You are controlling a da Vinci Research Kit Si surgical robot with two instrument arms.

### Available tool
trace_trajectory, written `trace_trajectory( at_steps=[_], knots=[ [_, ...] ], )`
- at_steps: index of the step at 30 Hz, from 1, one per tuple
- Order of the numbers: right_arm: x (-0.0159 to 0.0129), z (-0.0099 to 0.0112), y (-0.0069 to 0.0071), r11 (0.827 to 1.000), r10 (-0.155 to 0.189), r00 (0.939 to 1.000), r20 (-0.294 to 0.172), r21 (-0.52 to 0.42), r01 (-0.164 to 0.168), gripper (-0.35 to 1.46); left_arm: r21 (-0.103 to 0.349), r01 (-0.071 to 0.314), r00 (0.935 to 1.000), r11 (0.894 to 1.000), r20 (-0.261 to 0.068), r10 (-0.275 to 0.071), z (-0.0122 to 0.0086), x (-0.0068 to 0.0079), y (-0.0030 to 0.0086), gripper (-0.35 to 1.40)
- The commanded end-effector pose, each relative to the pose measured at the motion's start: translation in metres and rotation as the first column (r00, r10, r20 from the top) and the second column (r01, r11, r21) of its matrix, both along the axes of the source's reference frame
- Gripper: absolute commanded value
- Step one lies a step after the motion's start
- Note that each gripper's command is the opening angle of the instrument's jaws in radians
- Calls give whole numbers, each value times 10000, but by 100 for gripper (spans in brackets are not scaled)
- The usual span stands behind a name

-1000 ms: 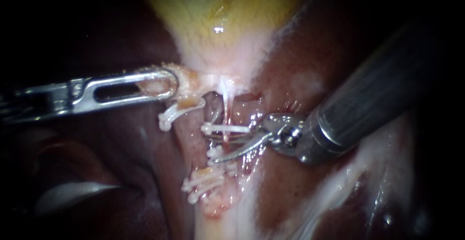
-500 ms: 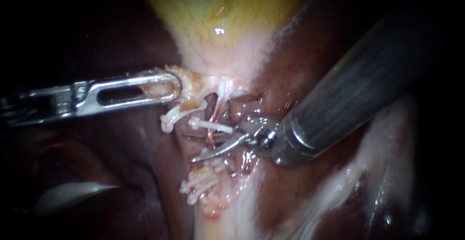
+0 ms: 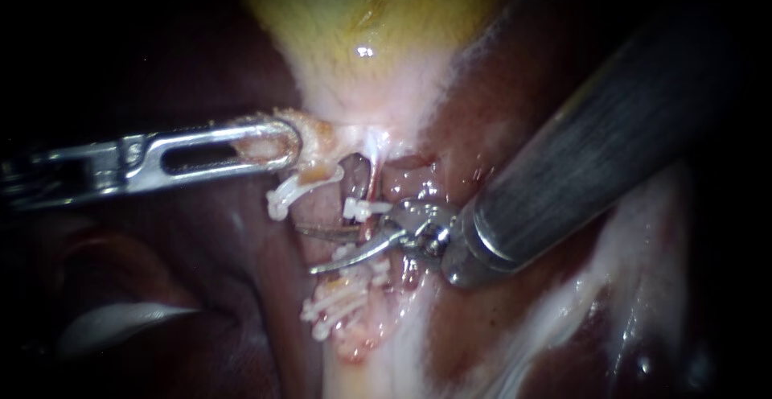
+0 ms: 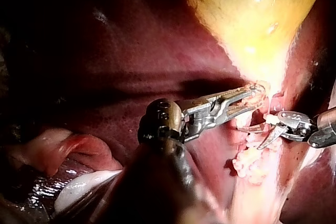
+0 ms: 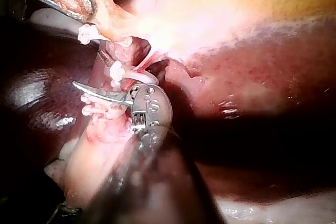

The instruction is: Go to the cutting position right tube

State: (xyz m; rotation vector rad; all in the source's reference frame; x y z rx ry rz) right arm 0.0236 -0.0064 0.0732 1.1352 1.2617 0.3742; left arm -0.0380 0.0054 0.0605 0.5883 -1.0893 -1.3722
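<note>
Endoscope view: the left tool [image 3: 269, 143] is clamped on the gallbladder [image 3: 378, 21] at its neck, up-left of the clip [image 3: 363, 207], seemingly pulling so the right tube [image 3: 370, 178] stands taut. The right tool [image 3: 310, 248] has its blades apart, with that tube between them just below the clip.

Left wrist view: the clamped grip sits near the clip, clear of the blades.

Right wrist view: the blades lie just beside the clip, not closed.

Thin reddish right tube [image 3: 371, 180], seemingly clipped

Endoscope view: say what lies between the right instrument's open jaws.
The thin red right tube crosses that gap, just below its white clip; the endoscope view shows it best.
</note>
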Motion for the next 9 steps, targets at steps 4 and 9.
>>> trace_trajectory(
  at_steps=[4,9],
  knots=[
    [-1,0,0,10000,-9,10000,1,4,9,131,-1,-2,10000,10000,7,2,0,0,0,-35],
    [-2,0,0,10000,-11,10000,-1,6,11,131,-3,-3,10000,10000,7,3,1,0,0,-35]
  ],
)
